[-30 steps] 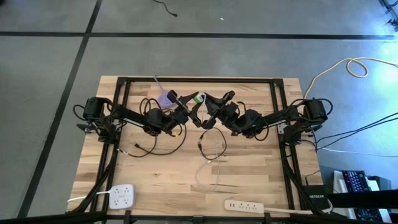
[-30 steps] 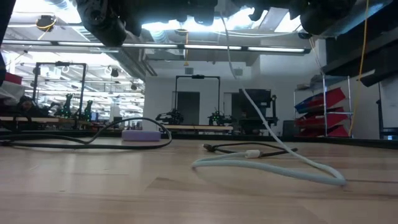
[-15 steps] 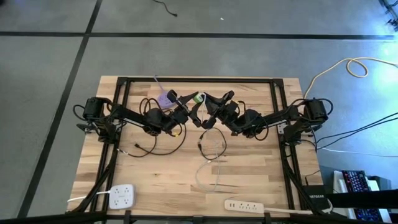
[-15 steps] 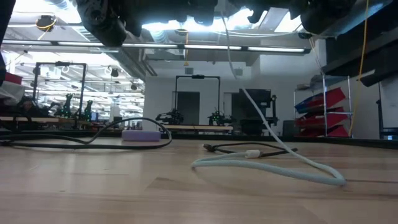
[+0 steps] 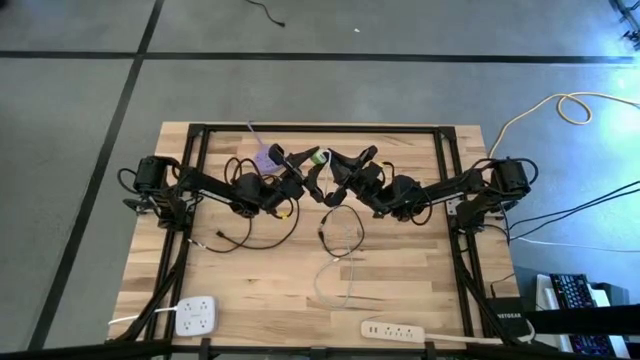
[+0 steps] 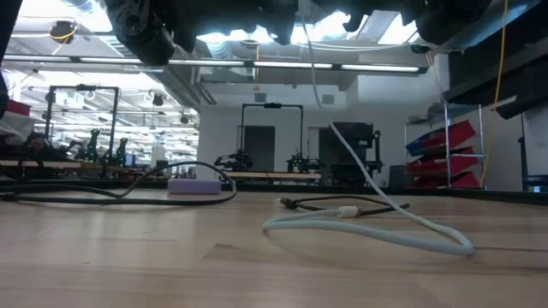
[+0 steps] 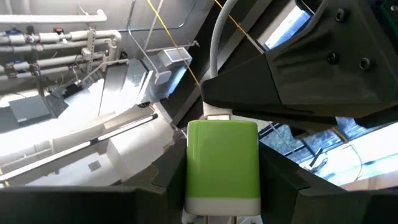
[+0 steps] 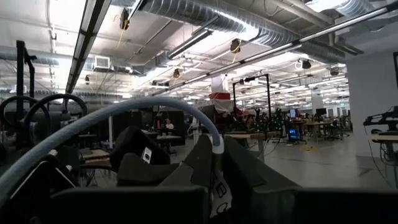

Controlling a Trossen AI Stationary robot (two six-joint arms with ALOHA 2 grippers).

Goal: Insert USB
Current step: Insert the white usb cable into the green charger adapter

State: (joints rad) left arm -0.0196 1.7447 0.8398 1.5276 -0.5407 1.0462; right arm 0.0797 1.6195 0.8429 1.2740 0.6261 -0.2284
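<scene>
Both grippers meet in the air above the far middle of the table. My left gripper [image 5: 306, 161] is shut on a green block [image 7: 222, 163]. My right gripper [image 5: 334, 163] faces it, shut on the white plug [image 7: 217, 116] of a pale cable [image 8: 124, 112]. In the left wrist view the plug stands right at the block's free end; whether it is inside I cannot tell. From the plug the cable hangs down [image 6: 313, 60] and its slack lies looped on the table [image 5: 338, 262]. My left gripper pinches the green block's two flanks [image 7: 191, 168] between its fingers, roughly level, coming from the table's left. The block is lifted clear, its free end toward the right gripper. My right gripper pinches the cable's plug end [image 8: 215, 144] between its two fingers, roughly level, from the table's right. The plug is lifted clear and the cable hangs slack below it.
A purple thing [image 5: 262, 157] lies on the far part of the table beside black cords [image 5: 250, 228]. Two white power strips [image 5: 196, 316] [image 5: 392, 330] lie near the near edge. A black frame [image 5: 320, 128] borders the tabletop.
My right arm has barely moved, and the hanging cable is almost as it was. Both grippers have stayed shut.
</scene>
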